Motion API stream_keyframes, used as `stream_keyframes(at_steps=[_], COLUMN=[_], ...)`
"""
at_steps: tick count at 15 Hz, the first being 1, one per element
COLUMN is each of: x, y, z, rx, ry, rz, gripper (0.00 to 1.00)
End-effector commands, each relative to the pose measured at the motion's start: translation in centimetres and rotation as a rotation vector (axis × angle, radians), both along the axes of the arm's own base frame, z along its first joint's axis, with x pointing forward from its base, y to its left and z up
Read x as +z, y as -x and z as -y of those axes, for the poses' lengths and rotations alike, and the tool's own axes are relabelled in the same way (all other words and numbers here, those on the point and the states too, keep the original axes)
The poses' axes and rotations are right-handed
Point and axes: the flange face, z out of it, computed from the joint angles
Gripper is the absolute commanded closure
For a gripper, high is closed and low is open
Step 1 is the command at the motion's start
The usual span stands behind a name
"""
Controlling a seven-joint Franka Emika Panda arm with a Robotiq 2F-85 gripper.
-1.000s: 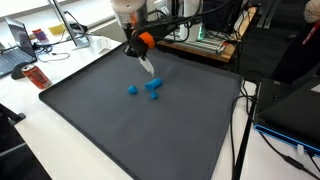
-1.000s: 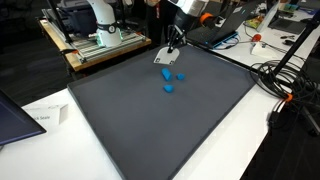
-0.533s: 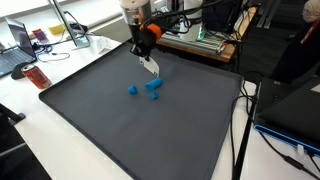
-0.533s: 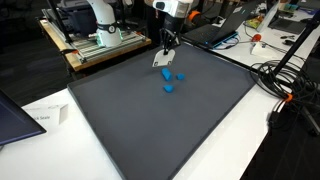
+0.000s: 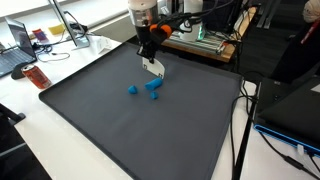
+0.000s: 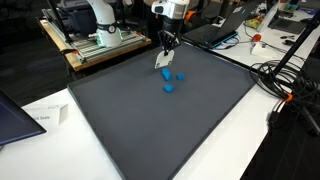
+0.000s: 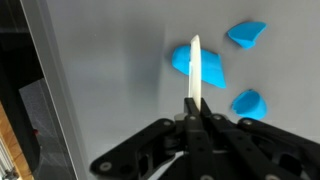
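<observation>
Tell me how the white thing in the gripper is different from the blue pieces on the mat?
The strip is white and thin, seen edge-on; the blue pieces are blue and chunkier. The strip is pinched in the shut gripper; the blue pieces lie loose on the dark mat. There is one strip but three blue pieces. Both look small against the mat.
</observation>
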Motion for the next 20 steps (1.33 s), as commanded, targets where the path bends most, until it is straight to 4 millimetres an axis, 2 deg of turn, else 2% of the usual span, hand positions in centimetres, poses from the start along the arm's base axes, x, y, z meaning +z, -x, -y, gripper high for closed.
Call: stream_keyframes(at_steps=[1, 3, 11, 20], x=[0.05, 0.09, 0.07, -0.85], y=[-0.01, 0.0, 0.08, -0.7], z=[-0.02, 0.0, 0.21, 0.89], rx=[0.003, 0.005, -0.154, -0.167], ry=[0.0, -0.001, -0.056, -0.042], rz=[-0.001, -0.001, 0.017, 0.056], gripper=[0.96, 0.99, 0.99, 0.99])
